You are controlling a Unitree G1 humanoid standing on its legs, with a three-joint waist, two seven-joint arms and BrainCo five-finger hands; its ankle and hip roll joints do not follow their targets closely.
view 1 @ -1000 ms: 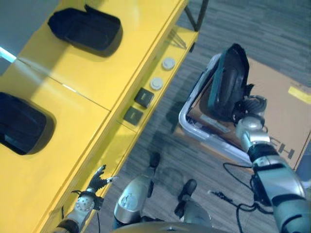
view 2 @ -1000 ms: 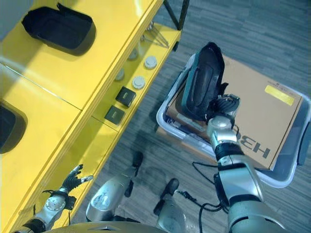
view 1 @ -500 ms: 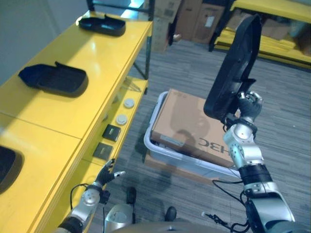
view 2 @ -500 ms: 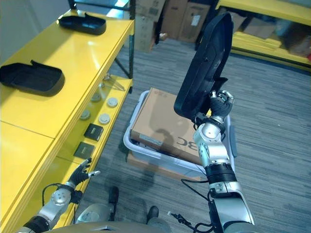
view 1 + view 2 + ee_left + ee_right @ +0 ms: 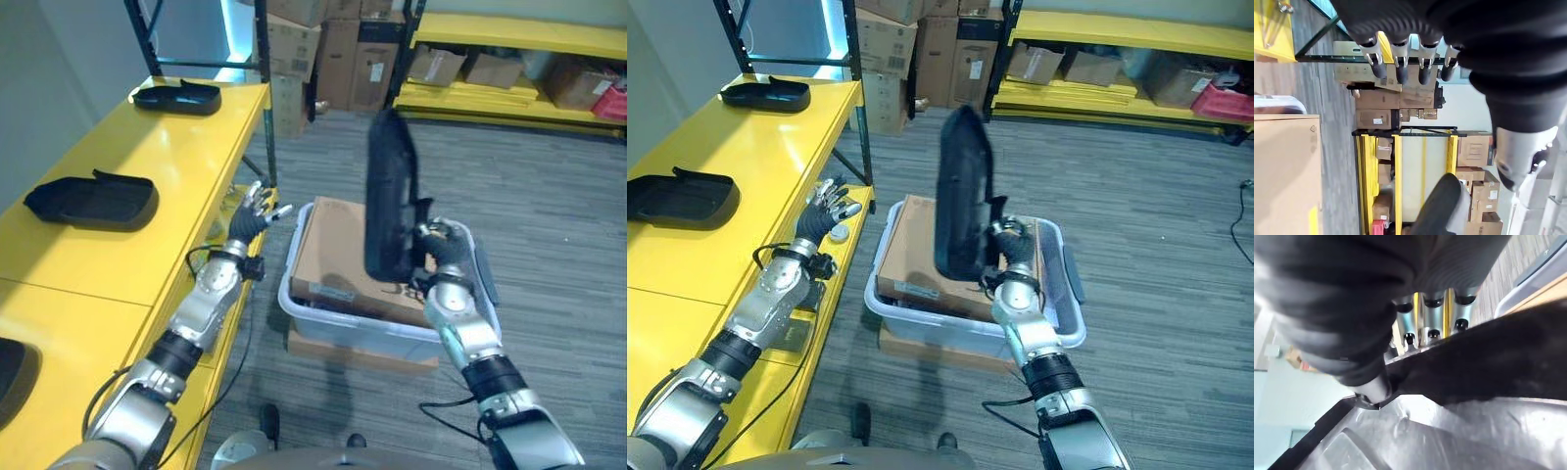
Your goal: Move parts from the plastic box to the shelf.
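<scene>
Fingers of the right hand [image 5: 1011, 257] clamp one black part [image 5: 960, 196], upright above the plastic box [image 5: 921, 321], which holds one cardboard carton [image 5: 906, 264]. Left hand [image 5: 823, 211] hovers by the yellow shelf [image 5: 735, 157], fingers spread. Two parts [image 5: 676, 196] lie there, another at the near edge.

Right robot hand [image 5: 1430, 316], fingers curled over edge of black moulded part [image 5: 1459, 396]; grey floor beyond.

arms: silver-grey | wrists: dark ribbed covers | left hand [image 5: 826, 211]: silver fingers, dark tips
</scene>
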